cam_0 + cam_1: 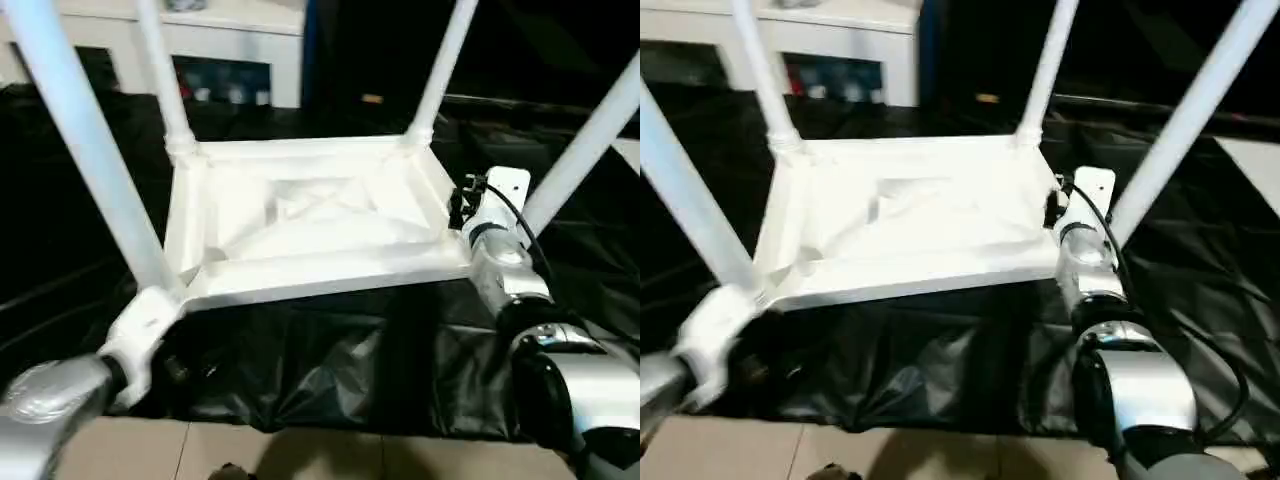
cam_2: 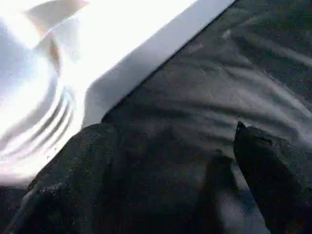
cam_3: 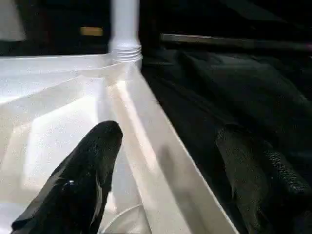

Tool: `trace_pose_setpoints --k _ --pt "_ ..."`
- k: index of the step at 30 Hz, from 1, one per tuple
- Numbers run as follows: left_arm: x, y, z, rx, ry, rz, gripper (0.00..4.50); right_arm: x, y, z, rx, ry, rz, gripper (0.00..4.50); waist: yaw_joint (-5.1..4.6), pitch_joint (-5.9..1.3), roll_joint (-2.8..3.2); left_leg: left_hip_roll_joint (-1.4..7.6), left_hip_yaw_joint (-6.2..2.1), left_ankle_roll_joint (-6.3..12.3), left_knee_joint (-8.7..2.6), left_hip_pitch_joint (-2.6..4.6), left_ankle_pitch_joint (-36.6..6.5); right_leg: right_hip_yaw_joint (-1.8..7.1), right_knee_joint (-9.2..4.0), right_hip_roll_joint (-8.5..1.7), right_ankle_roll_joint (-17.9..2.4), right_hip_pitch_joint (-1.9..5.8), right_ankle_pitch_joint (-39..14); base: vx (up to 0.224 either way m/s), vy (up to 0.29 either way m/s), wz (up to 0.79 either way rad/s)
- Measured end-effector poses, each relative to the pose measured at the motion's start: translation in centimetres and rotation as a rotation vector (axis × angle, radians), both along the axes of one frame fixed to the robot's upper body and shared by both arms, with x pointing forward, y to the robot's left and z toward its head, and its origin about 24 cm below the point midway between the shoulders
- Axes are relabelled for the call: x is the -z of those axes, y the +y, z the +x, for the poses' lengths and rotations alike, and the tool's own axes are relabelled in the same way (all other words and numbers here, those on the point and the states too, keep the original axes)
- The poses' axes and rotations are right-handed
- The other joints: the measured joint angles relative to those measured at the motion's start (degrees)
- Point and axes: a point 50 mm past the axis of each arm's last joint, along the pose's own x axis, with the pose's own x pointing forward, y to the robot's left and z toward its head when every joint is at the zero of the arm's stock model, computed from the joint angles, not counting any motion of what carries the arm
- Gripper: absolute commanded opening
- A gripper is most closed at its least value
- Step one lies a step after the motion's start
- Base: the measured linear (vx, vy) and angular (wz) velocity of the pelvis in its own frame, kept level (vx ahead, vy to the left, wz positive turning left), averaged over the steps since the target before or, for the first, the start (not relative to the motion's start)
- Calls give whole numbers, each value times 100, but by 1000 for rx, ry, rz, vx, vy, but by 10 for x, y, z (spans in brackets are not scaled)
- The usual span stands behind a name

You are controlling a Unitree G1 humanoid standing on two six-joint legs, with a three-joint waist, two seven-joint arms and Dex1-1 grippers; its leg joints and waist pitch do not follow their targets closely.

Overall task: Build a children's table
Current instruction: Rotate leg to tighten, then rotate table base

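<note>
R gripper (image 3: pixel 165 170) fingers spread, straddling table (image 3: pixel 58 112) rim near leg (image 3: pixel 125 24).

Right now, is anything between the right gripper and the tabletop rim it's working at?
No. The right gripper already straddles the rim of the upside-down tabletop, one finger inside over the ribbed underside, the other outside over the black sheet. Nothing visible lies between.

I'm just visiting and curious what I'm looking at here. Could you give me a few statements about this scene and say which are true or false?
1. The table top lies upside down with its legs pointing up. True.
2. Only two legs are fitted. False: four legs stand in the corner sockets.
3. The table rests on black sheeting. True.
4. The right tool is shut tight. False: its fingers are spread, straddling the table's rim.
</note>
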Motion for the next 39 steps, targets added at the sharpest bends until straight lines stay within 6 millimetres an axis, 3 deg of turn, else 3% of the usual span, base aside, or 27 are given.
trace_pose_setpoints --k 2,5,12,16,25,30,39 --pt "-2 6 -1 -18 -19 -22 446 3 1 -2 -77 -3 16 346 10 0 1 2 -4 0 -1 1 0 0 0 5 -3 0 2 0 0 0" --pt "-6 23 1 -111 -96 -75 446 7 13 -13 -355 -36 77 346 25 -1 -1 3 -15 0 -2 1 0 0 0 10 -10 2 7 0 0 0" --pt "-19 54 6 -253 -261 -108 446 21 13 -47 -576 -33 59 346 71 -5 -7 -2 -22 0 -2 21 0 6 -11 12 -2 31 3 0 0 0" --pt "-30 52 21 -286 -389 -186 446 33 8 -74 -692 36 58 346 82 -8 -11 -4 -23 0 -1 26 0 9 -15 12 8 40 -1 0 0 0" --pt "-35 41 54 -336 -514 -267 446 31 -9 -92 -660 129 29 346 22 -18 -24 -4 -34 0 -7 36 0 7 -13 20 11 35 8 0 0 0" --pt "-51 22 73 -265 -586 -416 446 37 -12 -93 -620 220 -58 346 40 -30 -41 -7 -34 0 -5 34 0 9 -15 18 10 37 9 0 0 0" --pt "-52 8 68 -92 -478 -520 446 44 -9 -74 -488 301 -151 346 22 -33 -37 -6 -29 -1 -5 32 0 11 -16 18 -13 29 22 0 0 0"
